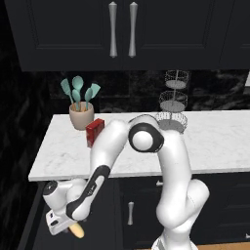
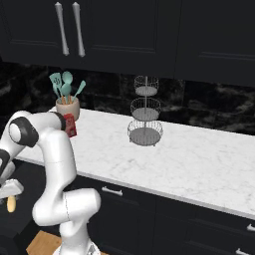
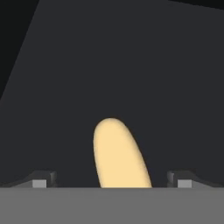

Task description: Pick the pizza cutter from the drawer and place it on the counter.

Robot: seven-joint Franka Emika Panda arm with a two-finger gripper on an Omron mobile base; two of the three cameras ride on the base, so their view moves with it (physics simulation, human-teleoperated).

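The pizza cutter shows as a tan-yellow handle [image 3: 118, 153] rising between my gripper's [image 3: 112, 183] two fingertips, which stand wide apart on either side without touching it, so the gripper is open. Its wheel is hidden. Behind the handle lies a flat dark surface [image 3: 131, 65] that looks like the inside of the drawer. From the base, my gripper [image 1: 67, 225] hangs below the left end of the white marble counter [image 1: 215, 141], with the handle [image 1: 76, 231] poking out under it. In the right base view the gripper [image 2: 11, 193] and handle [image 2: 11, 203] sit at the far left edge.
On the counter's left end stand a red box [image 1: 95, 131] and a pot of teal spatulas [image 1: 80, 114]. A three-tier wire basket [image 1: 173, 105] stands at the back. Black cupboard doors with long silver handles [image 1: 113, 29] hang above. Closed black drawers [image 2: 112, 191] run under the counter.
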